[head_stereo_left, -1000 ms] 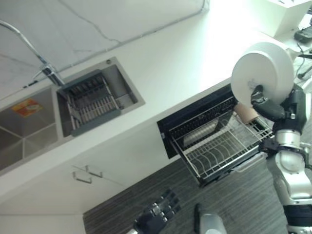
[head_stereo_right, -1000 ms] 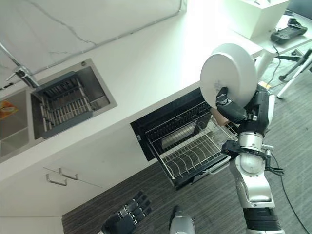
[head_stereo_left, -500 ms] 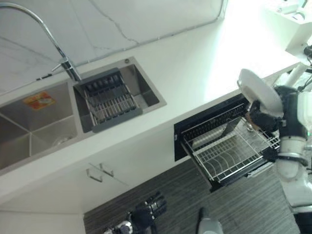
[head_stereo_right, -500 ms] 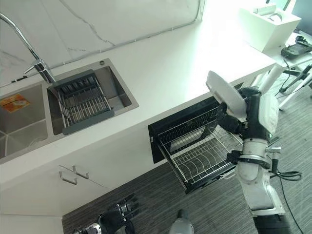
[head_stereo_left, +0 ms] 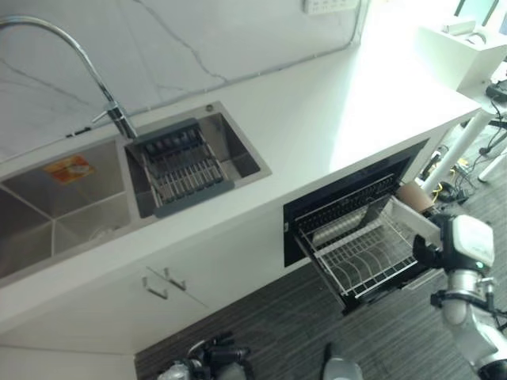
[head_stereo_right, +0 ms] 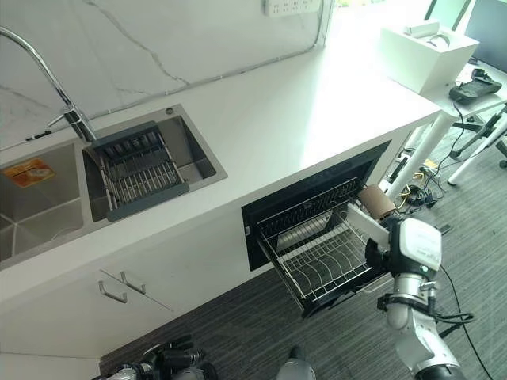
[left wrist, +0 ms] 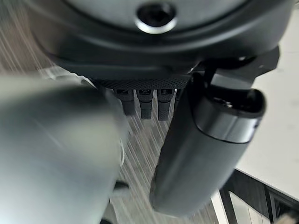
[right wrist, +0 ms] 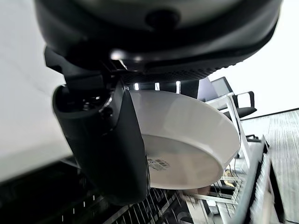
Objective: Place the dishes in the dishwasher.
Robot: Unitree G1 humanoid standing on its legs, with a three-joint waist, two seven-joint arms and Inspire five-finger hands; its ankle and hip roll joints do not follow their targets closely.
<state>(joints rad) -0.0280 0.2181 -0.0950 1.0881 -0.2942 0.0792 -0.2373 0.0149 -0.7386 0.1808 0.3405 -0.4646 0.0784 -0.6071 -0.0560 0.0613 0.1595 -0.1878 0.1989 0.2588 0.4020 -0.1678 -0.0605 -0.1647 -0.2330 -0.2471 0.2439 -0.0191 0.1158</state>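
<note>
Holding a round white ceramic plate [head_stereo_left: 412, 219] on edge, the right hand [head_stereo_left: 428, 255] sits at the outer corner of the pulled-out wire dishwasher rack [head_stereo_left: 360, 257]. Left eye view: plate tilted, its lower rim just over the rack's right side, close to a tan cylindrical cup [head_stereo_left: 413, 195] standing at the rack's back corner. Judgement: the edge-on tilt suits dropping the plate between the upright tines rather than laying it flat. The rack projects from the black dishwasher opening [head_stereo_left: 341, 202] under the front edge of the white surface [head_stereo_left: 317, 111]. A steel double sink [head_stereo_left: 119, 182] is set into the surface's left part, with a grey wire drainer basket [head_stereo_left: 181, 164] in its right basin. The left hand [head_stereo_left: 207, 358] hangs low over the grey striped floor [head_stereo_left: 285, 332], well apart from the rack.

Right eye view: same layout; plate [head_stereo_right: 366, 224] meets the rack's right edge, contact with the tines cannot be told.

Left wrist view: left hand [left wrist: 205, 144] with thumb extended and fingers [left wrist: 145, 103] straight, holding nothing. Idle, presumably kept clear of the work.

Right wrist view: thumb [right wrist: 110, 144] clamped across the plate's [right wrist: 187, 140] underside, fingers hidden behind its upper face, so the grip is a pinch on the rim. Rack wires show just below the plate. Judgement: plate not yet seated.
</note>
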